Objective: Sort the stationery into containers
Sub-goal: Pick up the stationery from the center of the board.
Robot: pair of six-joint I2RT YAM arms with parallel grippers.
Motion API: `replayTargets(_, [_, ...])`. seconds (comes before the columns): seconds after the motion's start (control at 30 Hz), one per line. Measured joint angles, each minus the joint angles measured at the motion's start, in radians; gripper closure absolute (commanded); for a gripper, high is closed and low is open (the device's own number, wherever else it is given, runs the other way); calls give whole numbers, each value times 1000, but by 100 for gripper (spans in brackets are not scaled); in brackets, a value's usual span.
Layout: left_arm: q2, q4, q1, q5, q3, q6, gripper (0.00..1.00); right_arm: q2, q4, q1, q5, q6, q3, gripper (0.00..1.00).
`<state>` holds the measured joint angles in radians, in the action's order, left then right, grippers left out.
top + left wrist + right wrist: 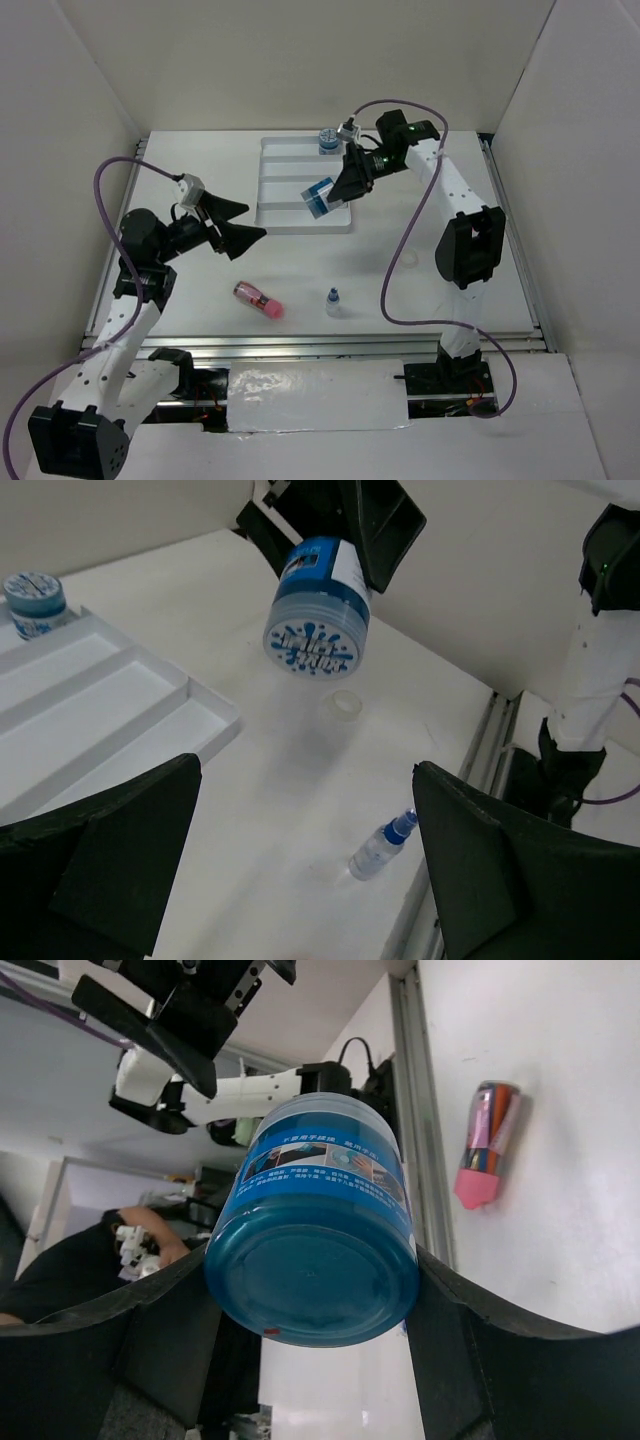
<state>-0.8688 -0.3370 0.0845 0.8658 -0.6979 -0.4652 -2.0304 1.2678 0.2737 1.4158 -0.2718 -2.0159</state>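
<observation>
Aloft, the right gripper (331, 194) clasps a squat blue pot (318, 197) — glossy, round.

We've got one squat blue round pot (315, 1250) pinched between the right fingers (150, 1340), tilted, up by the right end of the white four-compartment tray (300, 222). Its twin blue pot (327, 141) sits upright at the tray's far edge, just past those fingers. Framed between the spread left fingers (110, 870) are the tiny clear blue-capped bottle (383, 845) and, beyond it, the white ring (346, 706). The pink stick-shaped tube (259, 300) lies flat near the bottle.
</observation>
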Motion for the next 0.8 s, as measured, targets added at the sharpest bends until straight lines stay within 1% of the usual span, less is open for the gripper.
replayTargets(0.1, [33, 22, 43, -59, -3, 76, 1, 5, -54, 49, 4, 76, 1, 89])
replayTargets(0.27, [47, 30, 126, -137, -3, 154, 1, 38, -221, 113, 11, 254, 3, 89])
replayTargets(0.47, [47, 48, 221, -230, -2, 249, 1, 60, -377, 153, 19, 415, 4, 90])
replayTargets(0.6, [47, 74, 243, -293, -2, 303, 1, 72, -477, 176, 22, 496, 31, 90])
replayTargets(0.8, [28, 90, 267, -343, -3, 336, 1, 114, -686, 200, 23, 654, 129, 91])
